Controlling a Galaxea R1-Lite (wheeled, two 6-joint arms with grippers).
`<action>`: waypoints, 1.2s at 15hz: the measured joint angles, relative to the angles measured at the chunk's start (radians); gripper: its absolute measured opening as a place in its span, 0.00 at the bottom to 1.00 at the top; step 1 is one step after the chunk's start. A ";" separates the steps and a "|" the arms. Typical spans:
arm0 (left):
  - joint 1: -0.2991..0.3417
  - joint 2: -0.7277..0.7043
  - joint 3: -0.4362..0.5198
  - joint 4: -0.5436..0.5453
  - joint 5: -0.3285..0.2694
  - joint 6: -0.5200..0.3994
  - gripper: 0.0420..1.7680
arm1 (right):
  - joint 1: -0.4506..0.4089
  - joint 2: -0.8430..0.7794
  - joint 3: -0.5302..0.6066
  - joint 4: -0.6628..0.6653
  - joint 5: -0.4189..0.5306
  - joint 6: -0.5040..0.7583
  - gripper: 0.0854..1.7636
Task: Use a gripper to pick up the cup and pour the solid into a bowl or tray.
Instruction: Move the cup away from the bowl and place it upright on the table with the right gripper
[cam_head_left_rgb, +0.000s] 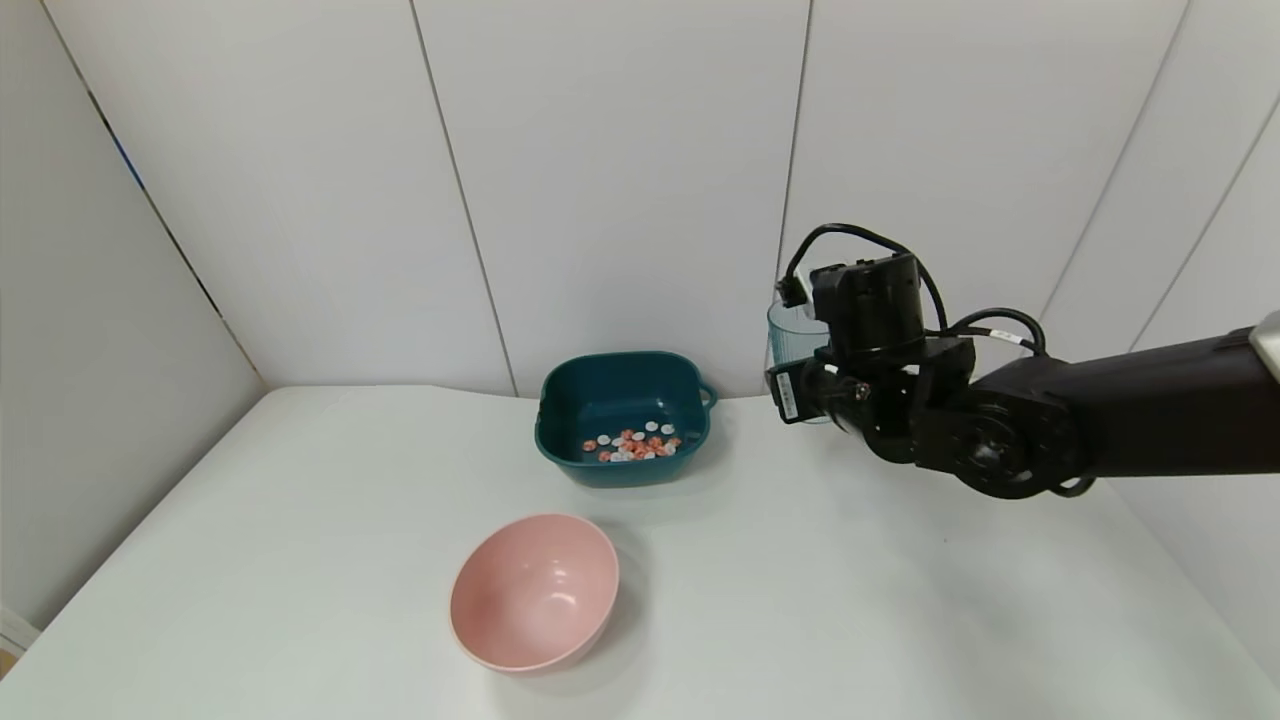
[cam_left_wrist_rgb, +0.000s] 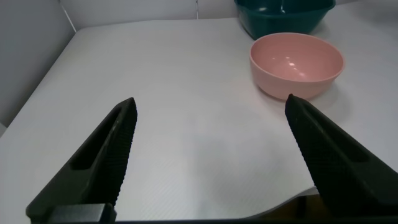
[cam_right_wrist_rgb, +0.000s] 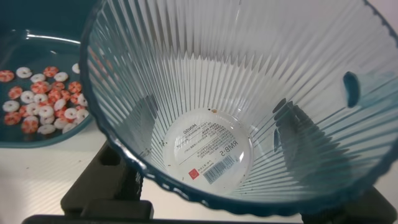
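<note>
Cup (cam_head_left_rgb: 795, 335) upright in right gripper (cam_head_left_rgb: 815, 385), beside teal basin (cam_head_left_rgb: 625, 415).

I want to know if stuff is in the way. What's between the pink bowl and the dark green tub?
Nothing: in the head view only bare white table lies between the pink bowl and the teal basin, which stand apart.

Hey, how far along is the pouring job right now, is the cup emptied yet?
The pour looks done: the orange-red and white pieces lie in the teal basin, and the cup looks empty inside, only a label on its bottom. In hand: the right gripper holds the cup in the air, right of the basin. Left: probably setting the cup down. The left gripper hangs open over the table's near edge.
</note>
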 joint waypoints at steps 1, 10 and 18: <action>0.000 0.000 0.000 0.000 0.000 0.000 0.97 | 0.007 -0.018 0.061 -0.056 0.001 0.023 0.74; 0.000 0.000 0.000 0.000 0.000 0.000 0.97 | 0.059 -0.126 0.366 -0.303 -0.018 0.103 0.74; 0.000 0.000 0.000 0.000 0.000 0.000 0.97 | 0.023 -0.029 0.576 -0.808 0.051 0.089 0.74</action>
